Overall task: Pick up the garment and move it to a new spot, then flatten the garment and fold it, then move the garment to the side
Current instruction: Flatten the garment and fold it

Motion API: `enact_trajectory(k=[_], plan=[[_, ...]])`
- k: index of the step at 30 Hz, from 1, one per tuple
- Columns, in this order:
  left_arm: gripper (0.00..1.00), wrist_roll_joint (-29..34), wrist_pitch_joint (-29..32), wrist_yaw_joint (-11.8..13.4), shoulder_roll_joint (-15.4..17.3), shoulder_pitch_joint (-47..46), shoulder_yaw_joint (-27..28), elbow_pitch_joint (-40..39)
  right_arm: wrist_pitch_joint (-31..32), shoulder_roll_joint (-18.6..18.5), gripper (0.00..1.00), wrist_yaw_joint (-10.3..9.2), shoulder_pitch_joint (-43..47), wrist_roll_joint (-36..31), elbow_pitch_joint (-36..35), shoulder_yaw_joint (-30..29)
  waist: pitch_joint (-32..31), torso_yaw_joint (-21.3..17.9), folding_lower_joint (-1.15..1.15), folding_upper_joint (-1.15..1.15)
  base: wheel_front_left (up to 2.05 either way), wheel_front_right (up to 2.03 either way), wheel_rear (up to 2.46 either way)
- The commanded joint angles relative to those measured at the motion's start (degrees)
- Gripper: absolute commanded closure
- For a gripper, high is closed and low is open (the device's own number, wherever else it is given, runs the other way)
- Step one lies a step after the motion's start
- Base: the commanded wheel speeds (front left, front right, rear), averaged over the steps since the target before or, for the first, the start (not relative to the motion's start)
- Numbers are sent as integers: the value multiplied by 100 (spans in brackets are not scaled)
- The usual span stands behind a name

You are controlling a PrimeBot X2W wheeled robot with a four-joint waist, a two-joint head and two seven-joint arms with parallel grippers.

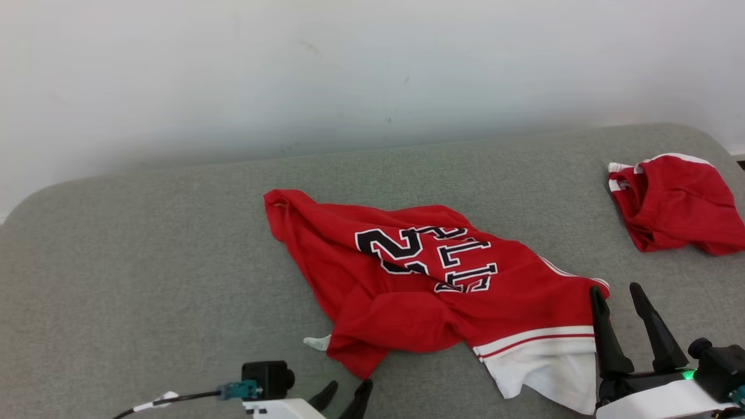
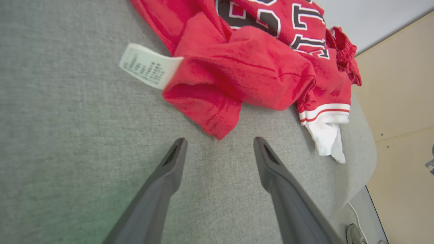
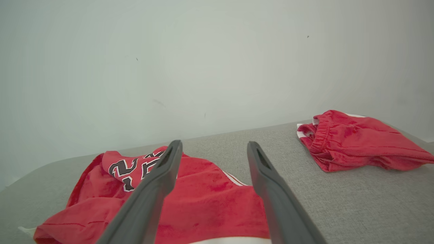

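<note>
Head view: the red garment [image 1: 430, 291] lay crumpled and unfolded in the middle of the grey padded surface [image 1: 145, 262]. Left wrist view: the left end effector [image 2: 219, 139] stood open and empty, just short of its hem. Right wrist view: the right end effector [image 3: 213, 144] gaped empty by its edge. Seemingly every step remained.

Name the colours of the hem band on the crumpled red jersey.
White hem band with a thin red stripe; best in the head view.

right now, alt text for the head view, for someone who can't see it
A crumpled red jersey with black-and-white lettering lies centred on a grey padded surface. A second red garment sits bunched at the far right. The left gripper and right gripper are open and empty near the bottom edge.
</note>
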Motion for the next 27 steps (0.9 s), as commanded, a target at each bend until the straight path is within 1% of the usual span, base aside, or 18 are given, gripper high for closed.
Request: enact_trajectory(k=[1,6,9,11,16,17,18,19,20,24,27], plan=[[0,-106,69,-38,-79,42,-13,69,-10,7,0,-14,-64,-26,-11,-6,50,-63,0,0,0,0,0],[0,-341,247,-16,-272,-126,85,373,-11,45,0,-14,-99,-31,-2,5,139,-223,0,0,0,0,0],[0,-620,332,-106,-344,-193,247,558,-12,51,0,-14,-138,-31,-6,-4,209,-313,0,0,0,0,0],[0,-686,340,-166,-368,-274,310,646,-13,57,0,-14,-152,-35,0,-21,245,-361,0,0,0,0,0],[0,-770,387,-216,-396,-431,366,872,-14,95,0,-14,-168,-46,29,-12,303,-444,0,0,0,0,0],[22,-776,390,-219,-400,-461,372,930,-14,107,0,-14,-172,-50,36,-4,311,-456,0,0,0,0,0],[54,-773,388,-231,-407,-489,377,985,-15,116,0,-14,-176,-54,45,4,313,-465,0,0,0,0,0],[80,-782,382,-244,-415,-509,383,1036,-15,123,0,-13,-178,-58,49,5,313,-470,0,0,0,0,0],[100,-787,375,-254,-418,-528,383,1073,-15,129,0,-14,-176,-61,51,2,311,-470,0,0,0,0,0],[100,-716,380,-362,-370,-609,338,1145,-16,141,0,-14,-122,-71,59,-64,263,-384,0,0,0,0,0],[100,-589,270,-369,-240,-642,319,1099,-16,128,0,-14,-85,-79,56,-105,181,-258,0,0,0,0,0]])
